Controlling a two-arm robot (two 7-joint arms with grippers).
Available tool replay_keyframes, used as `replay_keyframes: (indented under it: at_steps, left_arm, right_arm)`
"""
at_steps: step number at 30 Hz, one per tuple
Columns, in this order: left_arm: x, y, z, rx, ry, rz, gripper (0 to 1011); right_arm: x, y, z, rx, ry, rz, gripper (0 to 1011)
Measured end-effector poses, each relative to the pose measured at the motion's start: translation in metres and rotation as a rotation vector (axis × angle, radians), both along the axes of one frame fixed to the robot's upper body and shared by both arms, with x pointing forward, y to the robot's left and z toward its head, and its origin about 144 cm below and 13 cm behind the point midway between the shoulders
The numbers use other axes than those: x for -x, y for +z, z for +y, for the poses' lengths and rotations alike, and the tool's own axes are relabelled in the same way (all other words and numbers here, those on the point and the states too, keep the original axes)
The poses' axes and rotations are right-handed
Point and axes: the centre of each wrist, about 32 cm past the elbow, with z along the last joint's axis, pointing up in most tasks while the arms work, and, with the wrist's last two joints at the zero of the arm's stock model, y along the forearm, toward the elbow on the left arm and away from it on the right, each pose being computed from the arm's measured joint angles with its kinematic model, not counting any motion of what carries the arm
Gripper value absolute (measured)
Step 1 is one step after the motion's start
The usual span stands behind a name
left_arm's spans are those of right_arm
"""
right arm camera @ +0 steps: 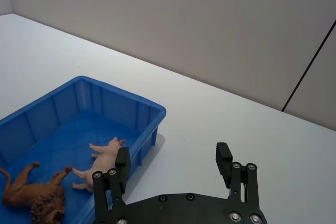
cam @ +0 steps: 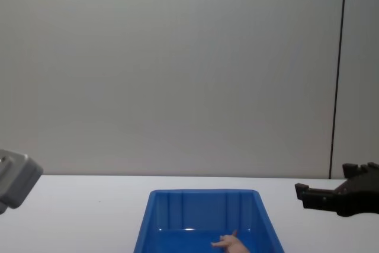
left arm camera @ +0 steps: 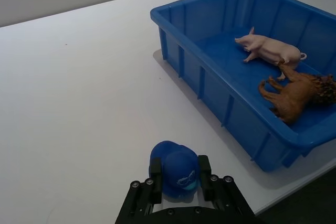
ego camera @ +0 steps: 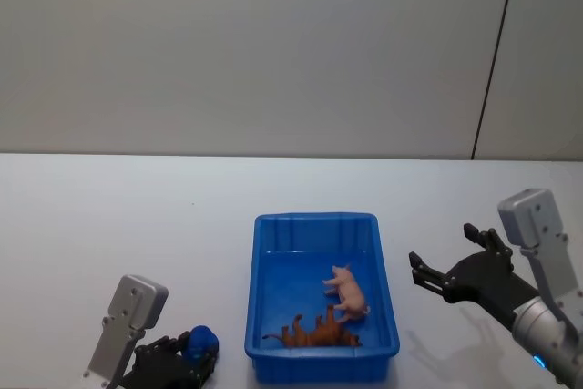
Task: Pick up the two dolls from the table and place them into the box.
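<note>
The blue box (ego camera: 314, 219) stands at the middle front of the white table (ego camera: 137, 225). Both dolls lie inside it: the pale pink pig (ego camera: 349, 293) and, touching it on the near side, the orange-brown lion (ego camera: 319, 332). The left wrist view shows the pig (left arm camera: 270, 50) and the lion (left arm camera: 296, 95) on the box floor. My right gripper (ego camera: 444, 248) hovers open to the right of the box, holding nothing. My left gripper (ego camera: 187, 357) sits low at the table's front left, shut on a small blue cap-shaped toy (left arm camera: 176, 174).
White tabletop stretches bare to the left of the box and behind it up to the grey wall. The table's front edge (left arm camera: 294, 182) runs close to the box's near wall and to the left gripper.
</note>
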Motion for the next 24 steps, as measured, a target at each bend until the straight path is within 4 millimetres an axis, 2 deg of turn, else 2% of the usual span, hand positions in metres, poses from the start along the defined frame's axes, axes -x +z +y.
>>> replay_keyframes:
  at_steps: [2,5,14,24]
  left_arm:
    - [0.000,0.000,0.000,-0.002,-0.002,0.001,358]
    - [-0.001,0.001,0.001,-0.009,-0.007,0.001,317]
    - [-0.007,0.016,0.002,-0.040,-0.025,-0.038,260]
    - [-0.024,0.048,-0.005,-0.077,-0.073,-0.151,211]
  right_arm:
    - [0.000,0.000,0.000,0.000,0.000,0.000,1001]
    - [0.000,0.000,0.000,0.000,0.000,0.000,1001]
    - [0.000,0.000,0.000,0.000,0.000,0.000,1001]
    - [0.000,0.000,0.000,0.000,0.000,0.000,1001]
